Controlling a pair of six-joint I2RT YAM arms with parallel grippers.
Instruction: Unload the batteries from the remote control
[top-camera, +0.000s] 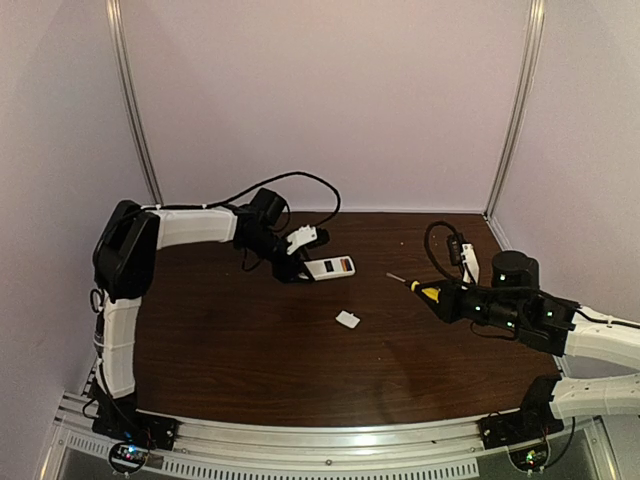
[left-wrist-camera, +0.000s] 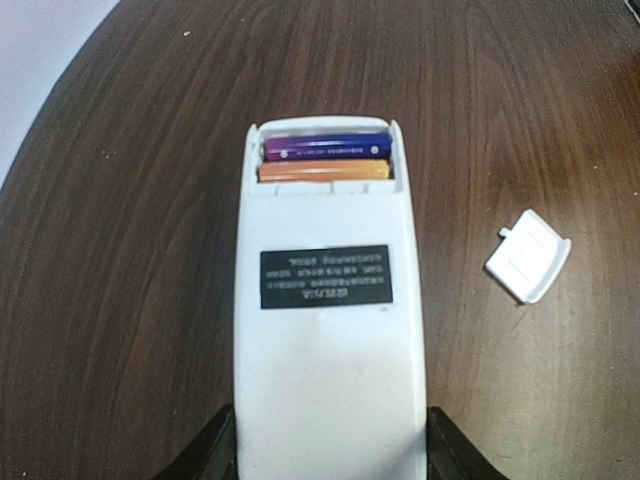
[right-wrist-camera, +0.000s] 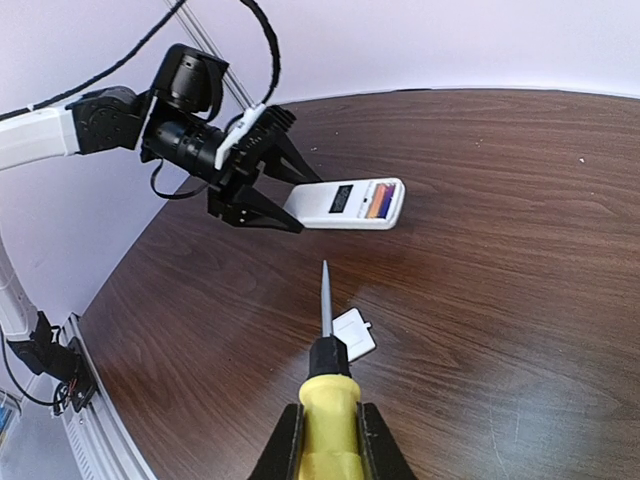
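Left gripper (left-wrist-camera: 330, 462) is clamped on the near end of the small flat white rectangular remote control (left-wrist-camera: 328, 330), one dark finger against each long edge. The label face is up and the compartment at its 12 o'clock end is uncovered; two thin cylindrical batteries (left-wrist-camera: 327, 149) lie in it crosswise, side by side, blue-purple farther and orange nearer. A small white square plastic lid piece (left-wrist-camera: 528, 256) lies apart on the dark wooden table (top-camera: 250, 360), at 3 o'clock of the remote; right gripper (right-wrist-camera: 328, 432) is closed on the yellow-handled screwdriver (right-wrist-camera: 325, 385), its tip short of the remote.
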